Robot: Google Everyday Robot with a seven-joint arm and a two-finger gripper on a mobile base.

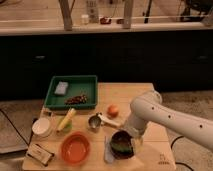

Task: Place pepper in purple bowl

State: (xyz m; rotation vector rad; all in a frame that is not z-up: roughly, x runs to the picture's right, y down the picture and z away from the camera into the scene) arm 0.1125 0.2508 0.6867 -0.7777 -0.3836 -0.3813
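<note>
The purple bowl point(121, 145) is small, round and very dark, and it stands near the table's front edge, right of the orange bowl. A greenish shape, probably the pepper point(118, 141), shows inside it. My gripper point(128, 133) hangs at the end of the white arm point(150, 114), right over the bowl's back rim. The wrist hides most of it.
An orange-red bowl point(75, 148) stands to the left of the purple bowl. There is a white cup point(42, 127), a yellow-green item point(66, 119), a metal measuring cup point(94, 121), an orange fruit point(113, 110), and a green tray point(85, 82) holding a blue sponge. A small box point(40, 152) lies at the front left.
</note>
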